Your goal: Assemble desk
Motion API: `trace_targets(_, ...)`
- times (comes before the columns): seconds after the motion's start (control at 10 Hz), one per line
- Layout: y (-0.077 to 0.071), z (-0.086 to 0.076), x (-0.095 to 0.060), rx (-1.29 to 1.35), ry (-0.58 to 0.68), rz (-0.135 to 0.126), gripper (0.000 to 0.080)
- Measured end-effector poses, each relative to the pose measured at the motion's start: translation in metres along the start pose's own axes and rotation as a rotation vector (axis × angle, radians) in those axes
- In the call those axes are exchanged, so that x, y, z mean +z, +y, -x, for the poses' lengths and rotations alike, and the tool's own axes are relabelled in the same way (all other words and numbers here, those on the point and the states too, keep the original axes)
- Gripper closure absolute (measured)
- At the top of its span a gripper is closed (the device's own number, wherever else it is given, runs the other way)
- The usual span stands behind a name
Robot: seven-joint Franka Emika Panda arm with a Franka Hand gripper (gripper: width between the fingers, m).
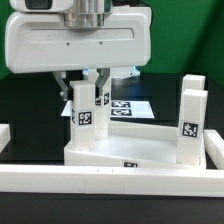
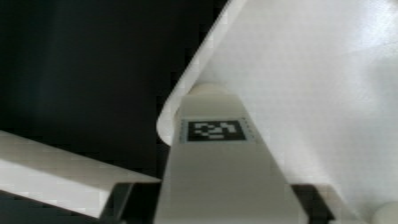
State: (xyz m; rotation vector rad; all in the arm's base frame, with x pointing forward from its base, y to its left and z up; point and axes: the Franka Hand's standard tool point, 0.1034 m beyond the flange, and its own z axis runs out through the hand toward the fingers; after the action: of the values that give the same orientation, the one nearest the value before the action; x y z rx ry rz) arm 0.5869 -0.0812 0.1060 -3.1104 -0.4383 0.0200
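The gripper clamps an upright white leg directly beneath it, standing it on the corner of the tabletop below, seemingly to seat it; a second leg stands well off to its side.

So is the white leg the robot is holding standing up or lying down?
Standing up. In the exterior view the leg rises vertically from the tabletop corner, tag facing forward, with the gripper jaws closed around its top.
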Motion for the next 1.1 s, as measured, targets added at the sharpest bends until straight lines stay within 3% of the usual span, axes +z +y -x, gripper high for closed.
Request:
trace_targets(0.6, -0.0012, -0.0005, -0.0001, 0.584, 0.003, -0.016, 0.0511)
trace_targets(0.7, -0.0007, 0.0002, 0.0002, 0.670, 0.005, -0.031, 0.0511)
trace_targets(1.1, -0.0045, 0.0044, 0.0005, 0.855, -0.006, -0.041, 0.0505)
